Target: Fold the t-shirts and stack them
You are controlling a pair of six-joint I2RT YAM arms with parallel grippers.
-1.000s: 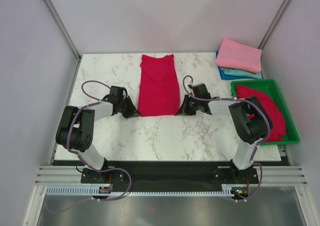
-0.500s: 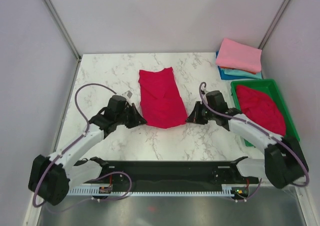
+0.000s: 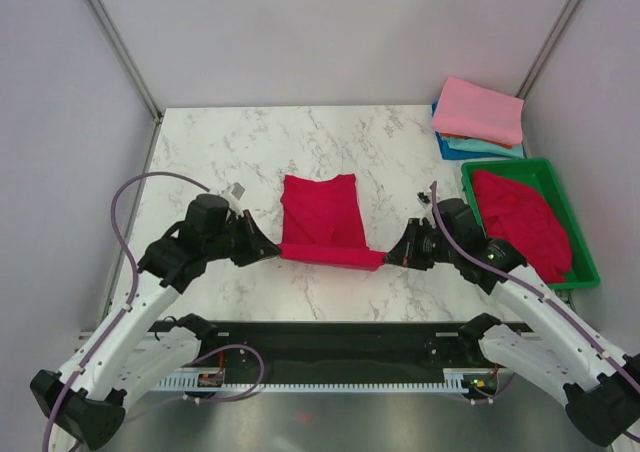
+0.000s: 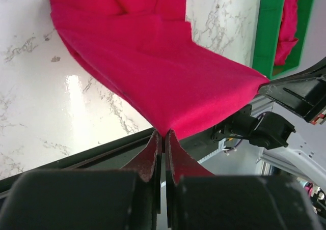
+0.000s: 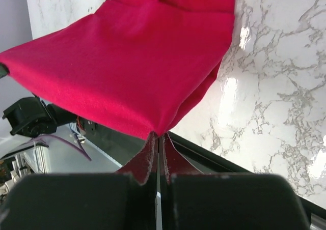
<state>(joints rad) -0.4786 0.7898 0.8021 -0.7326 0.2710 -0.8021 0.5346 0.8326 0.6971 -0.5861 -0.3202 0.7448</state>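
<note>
A crimson-red t-shirt (image 3: 320,219), folded into a long strip, lies at the middle of the marble table (image 3: 200,142), its near end lifted and stretched between my grippers. My left gripper (image 3: 274,253) is shut on the near left corner, seen in the left wrist view (image 4: 163,132). My right gripper (image 3: 390,258) is shut on the near right corner, seen in the right wrist view (image 5: 159,135). The cloth (image 4: 153,62) (image 5: 127,72) hangs taut over the table. Folded pink (image 3: 478,110), teal (image 3: 480,147) and blue (image 3: 441,144) tees are stacked at the back right.
A green plastic tray (image 3: 515,167) at the right holds another crumpled red t-shirt (image 3: 525,222); it shows in the left wrist view (image 4: 270,26) too. Grey walls enclose the table on three sides. The black base rail (image 3: 330,342) runs along the near edge.
Both grippers have pulled the shirt's near end toward the table's front edge and lifted it. The shirt slid nearer and looks shorter from above. Both arms have drawn back and risen.
</note>
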